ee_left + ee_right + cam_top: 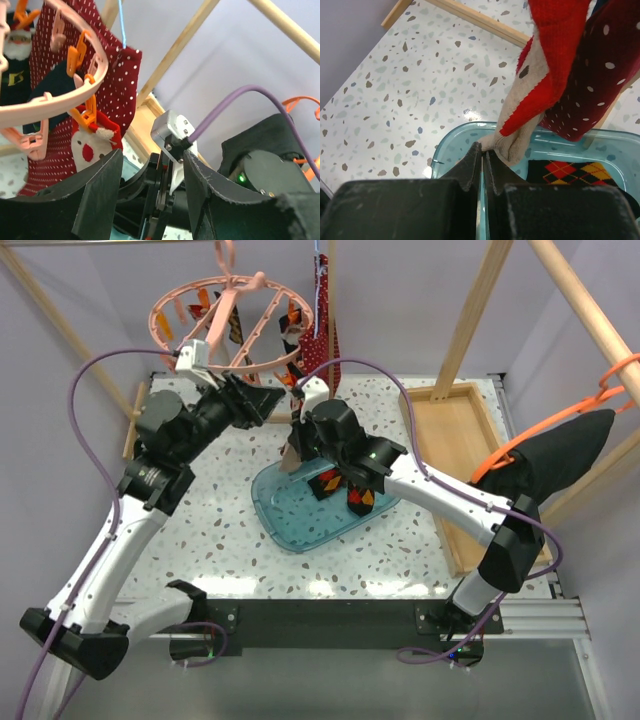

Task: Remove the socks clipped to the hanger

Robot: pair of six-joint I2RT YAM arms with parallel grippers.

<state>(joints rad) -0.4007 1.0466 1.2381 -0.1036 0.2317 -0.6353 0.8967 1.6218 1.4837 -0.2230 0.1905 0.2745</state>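
Note:
The salmon-pink ring hanger (232, 312) hangs at the back, with dark socks on its pink and orange clips. My right gripper (482, 147) is shut on the lower end of a pale beige sock with a red motif (540, 90), which stretches up toward the hanger. The sock's top (90, 145) sits under an orange clip (87, 114) on the ring (75, 97). My left gripper (152, 195) is open just below the ring, with nothing between its jaws. In the top view it (262, 398) is beside my right gripper (298, 440). Two argyle socks (345, 490) lie in the blue tray (290, 525).
A large red white-dotted garment (117, 85) hangs right behind the ring. A wooden tray (455, 460) lies at the right, and an orange hanger with black cloth (560, 455) hangs at the far right. Wooden frame poles (480, 310) stand around the table.

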